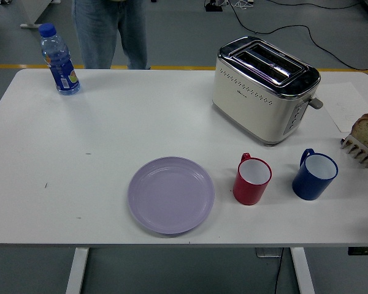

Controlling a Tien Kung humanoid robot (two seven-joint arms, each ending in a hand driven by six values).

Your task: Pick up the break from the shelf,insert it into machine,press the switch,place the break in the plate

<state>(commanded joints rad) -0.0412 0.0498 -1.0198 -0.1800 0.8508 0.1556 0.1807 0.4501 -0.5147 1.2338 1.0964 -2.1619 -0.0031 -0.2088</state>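
person (110, 30), blue jeans, legs only

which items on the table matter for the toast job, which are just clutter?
Job: bread slice in rack at right edge, toaster, purple plate.
Clutter: red mug, blue mug, water bottle.

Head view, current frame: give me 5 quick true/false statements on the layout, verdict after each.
1. The purple plate has nothing on it. True.
2. The red mug stands left of the blue mug. True.
3. A slice of bread sticks out of the toaster. False: its slots show no bread; the bread sits on the rack at the right edge.
4. The water bottle lies on its side. False: it stands upright at the far left corner.
5. Both robot hands are over the table. False: only the right one is in view.
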